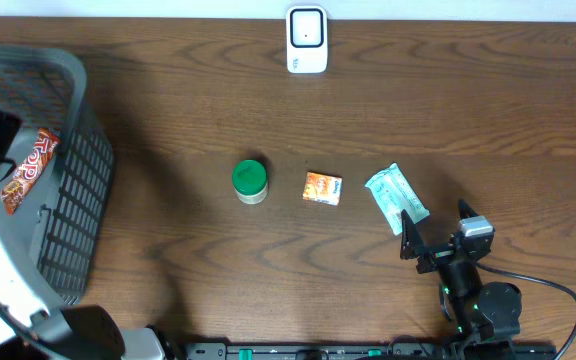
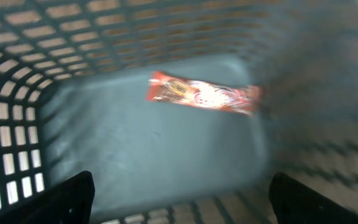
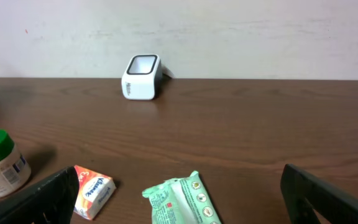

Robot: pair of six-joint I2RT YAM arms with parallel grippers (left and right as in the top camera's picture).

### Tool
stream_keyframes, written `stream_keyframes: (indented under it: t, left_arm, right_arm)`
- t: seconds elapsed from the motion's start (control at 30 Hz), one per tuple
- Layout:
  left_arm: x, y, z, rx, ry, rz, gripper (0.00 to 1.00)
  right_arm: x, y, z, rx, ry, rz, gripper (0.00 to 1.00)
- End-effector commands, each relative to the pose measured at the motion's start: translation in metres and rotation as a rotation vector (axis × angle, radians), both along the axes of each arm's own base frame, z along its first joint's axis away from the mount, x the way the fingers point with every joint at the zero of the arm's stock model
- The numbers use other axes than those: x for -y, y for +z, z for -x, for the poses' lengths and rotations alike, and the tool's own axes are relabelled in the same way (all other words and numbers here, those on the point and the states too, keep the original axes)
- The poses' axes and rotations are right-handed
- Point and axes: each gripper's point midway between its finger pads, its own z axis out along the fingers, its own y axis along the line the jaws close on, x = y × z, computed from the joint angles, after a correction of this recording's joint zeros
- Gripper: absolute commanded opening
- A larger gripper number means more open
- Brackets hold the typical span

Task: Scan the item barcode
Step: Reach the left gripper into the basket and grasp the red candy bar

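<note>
Grip note: green packet (image 1: 396, 198), likely the next item, lies well in front of the scanner (image 1: 307, 40), toward the robot's right.
It looks light, soft and slick, apt to buckle or slip, so pinching across its short width seems safest. The right gripper (image 1: 436, 226), farther still from the scanner, gapes empty; the left gripper (image 2: 182, 196), far to the scanner's left, also stands wide.

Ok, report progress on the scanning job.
Looks done: one red snack packet lies in the basket, ahead of the open left gripper. In hand: nothing; the right gripper is open too, beside the green packet. Left: that packet, the green-lidded jar and the orange box lie on the table, short of the scanner.
</note>
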Motion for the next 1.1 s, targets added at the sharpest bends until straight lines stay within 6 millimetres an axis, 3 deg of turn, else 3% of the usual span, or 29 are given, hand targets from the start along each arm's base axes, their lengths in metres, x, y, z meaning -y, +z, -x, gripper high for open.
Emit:
stream_keyframes:
  t: [0.0, 0.13, 0.17, 0.27, 0.4, 0.73, 0.93, 1.07]
  left_arm:
    - [-0.026, -0.031, 0.005, -0.053, 0.034, 0.019, 0.91]
    - [-0.044, -0.052, -0.017, -0.152, -0.206, -0.059, 0.91]
    - [-0.041, -0.063, -0.033, -0.178, -0.377, -0.065, 0.9]
    - [-0.03, -0.082, -0.056, -0.192, -0.648, -0.058, 0.9]
    - [-0.037, -0.105, -0.067, -0.258, -0.795, -0.092, 0.9]
    - [-0.057, -0.208, -0.09, -0.364, -0.904, -0.016, 0.91]
    - [-0.061, -0.247, -0.094, -0.402, -0.952, 0.004, 0.95]
    - [-0.062, -0.26, -0.092, -0.415, -0.958, 0.023, 0.95]
  right_arm:
    - [-0.001, 0.0, 0.0, -0.002, 0.001, -0.011, 0.99]
    - [-0.001, 0.0, 0.0, -0.002, 0.002, -0.011, 0.99]
    - [-0.001, 0.0, 0.0, -0.003, 0.002, -0.011, 0.99]
    - [-0.001, 0.0, 0.0, -0.003, 0.001, -0.011, 0.99]
    - [-0.001, 0.0, 0.0, -0.003, 0.002, -0.011, 0.99]
    - [-0.001, 0.0, 0.0, -0.003, 0.001, -0.011, 0.99]
    - [-0.001, 0.0, 0.0, -0.003, 0.002, -0.011, 0.99]
    - [-0.001, 0.0, 0.0, -0.003, 0.001, -0.011, 0.99]
